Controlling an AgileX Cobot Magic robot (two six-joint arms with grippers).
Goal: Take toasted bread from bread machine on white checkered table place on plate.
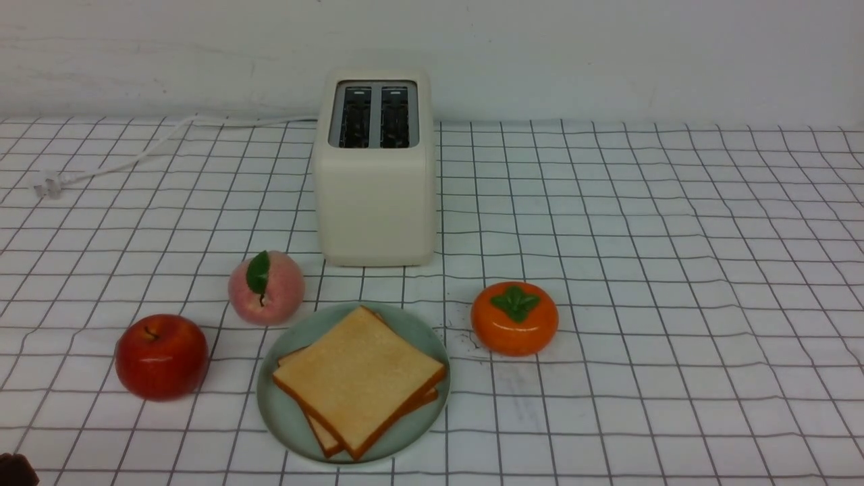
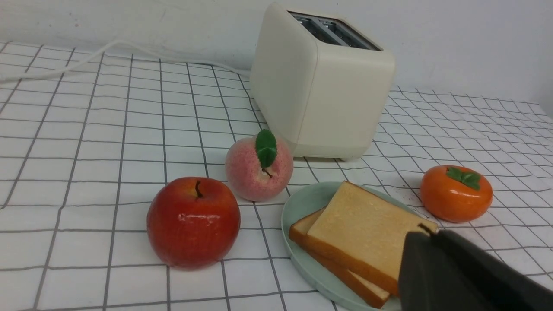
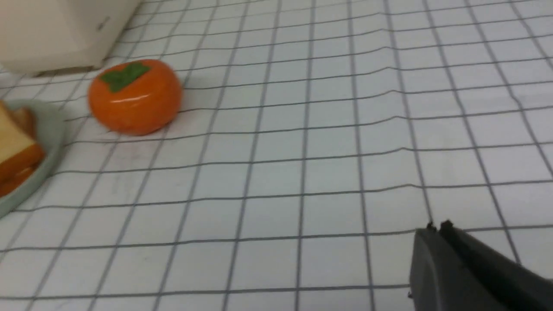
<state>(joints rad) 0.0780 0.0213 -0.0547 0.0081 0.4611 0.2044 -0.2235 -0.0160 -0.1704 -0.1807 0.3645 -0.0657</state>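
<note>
Left claw (image 2: pixel 425 231) closed, in front of 2 plated toast slices (image 1: pixel 358 378).

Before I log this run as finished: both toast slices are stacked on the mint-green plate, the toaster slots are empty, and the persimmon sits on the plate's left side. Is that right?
Not quite. The persimmon sits on the plate's right side, as the front view shows; the peach and apple are to its left. The rest holds: both toast slices are stacked on the plate, and the toaster slots are empty.

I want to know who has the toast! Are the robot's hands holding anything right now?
No, nothing is held. The left gripper and the right gripper are both shut and empty. Both toast slices lie on the plate.
</note>
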